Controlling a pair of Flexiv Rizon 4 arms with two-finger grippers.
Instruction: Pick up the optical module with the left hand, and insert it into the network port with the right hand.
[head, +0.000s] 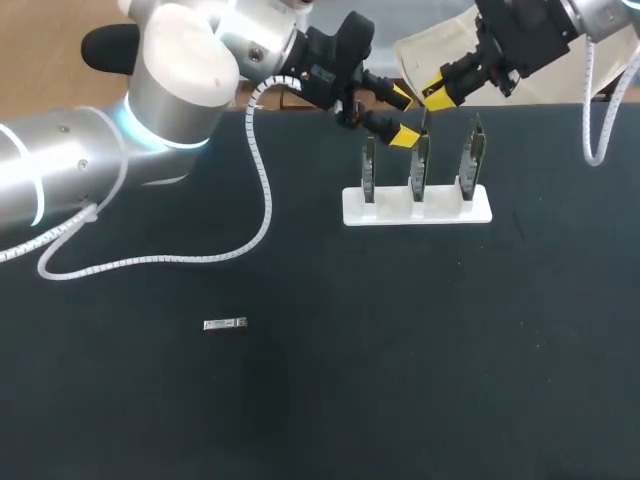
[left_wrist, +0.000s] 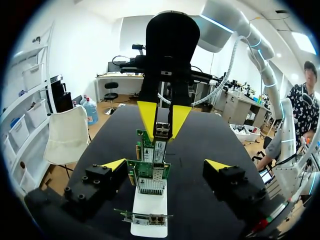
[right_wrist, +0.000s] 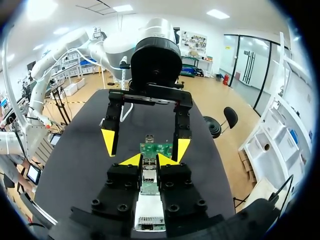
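Showing insertion step: optical module (left_wrist: 162, 131), pinched in closed right hand (head: 435, 97) right over network port (left_wrist: 159, 148) of middle card (head: 420, 165), is best kept square & pressed straight in, w/ left hand (head: 402, 117), fingers spread & empty, held clear of it.

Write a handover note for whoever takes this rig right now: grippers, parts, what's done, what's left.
Left gripper: open, empty, straddling the upright network cards in the white holder.
Right gripper: shut on an optical module, held at the top edge of one card; I cannot tell which.
A second module lies flat on the table, well apart from the holder.
Done: a module is in the right gripper, at the cards.
Left: seat it in the port. Whether it has begun to enter cannot be seen.
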